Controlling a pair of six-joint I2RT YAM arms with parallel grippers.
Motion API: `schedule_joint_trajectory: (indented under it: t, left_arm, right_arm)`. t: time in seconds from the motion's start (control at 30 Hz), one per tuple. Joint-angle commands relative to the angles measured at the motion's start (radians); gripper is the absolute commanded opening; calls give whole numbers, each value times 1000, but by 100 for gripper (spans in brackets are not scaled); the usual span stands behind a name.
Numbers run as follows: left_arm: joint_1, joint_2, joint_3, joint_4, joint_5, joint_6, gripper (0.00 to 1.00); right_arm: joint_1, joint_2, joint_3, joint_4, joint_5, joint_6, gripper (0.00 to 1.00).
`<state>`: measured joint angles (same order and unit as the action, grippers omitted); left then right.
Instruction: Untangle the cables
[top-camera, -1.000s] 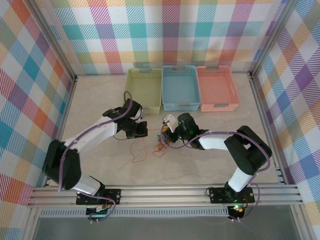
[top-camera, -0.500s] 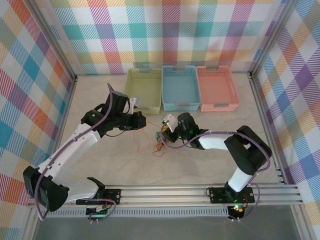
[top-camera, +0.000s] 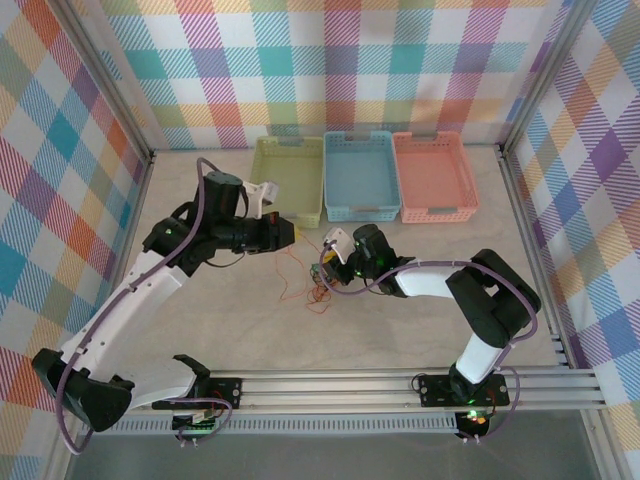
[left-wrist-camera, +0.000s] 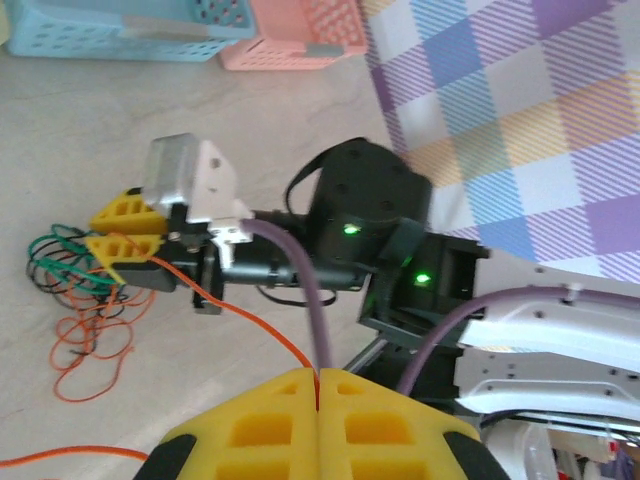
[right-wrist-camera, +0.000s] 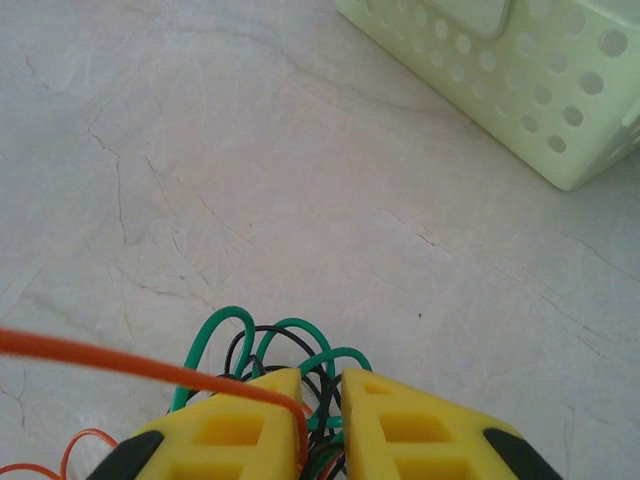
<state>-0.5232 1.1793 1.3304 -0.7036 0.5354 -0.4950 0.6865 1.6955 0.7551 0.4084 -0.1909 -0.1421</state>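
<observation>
Pale marbled tabletop (top-camera: 220, 310), plaid walls (top-camera: 350, 60), three baskets (top-camera: 360, 175) along its far edge. My left gripper (left-wrist-camera: 318, 375) is pinched on the orange cable (left-wrist-camera: 235, 316); my right gripper (right-wrist-camera: 322, 385) clamps the tangled cables (top-camera: 318, 292) mid-table.

Far edge of table (top-camera: 230, 320): left basket (top-camera: 295, 175), middle basket (top-camera: 361, 178) and right basket (top-camera: 434, 178) side by side in one row. In front of the left and middle baskets, on the table: cable bundle (top-camera: 318, 287), with right gripper (top-camera: 322, 268) at its far side. Left of that, just before the left basket: left gripper (top-camera: 290, 232), single cable (left-wrist-camera: 230, 314) running between it and the cable bundle.
</observation>
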Motion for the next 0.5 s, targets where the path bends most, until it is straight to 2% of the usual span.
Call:
schedule_joint_trajectory:
  t: [0.0, 0.47]
  left_arm:
    - [-4, -47, 87, 12, 46, -17, 0]
    - [76, -27, 362, -107, 19, 4, 0]
  right_arm:
    - [-5, 22, 22, -36, 11, -1, 19]
    - [-5, 32, 37, -60, 14, 0, 19]
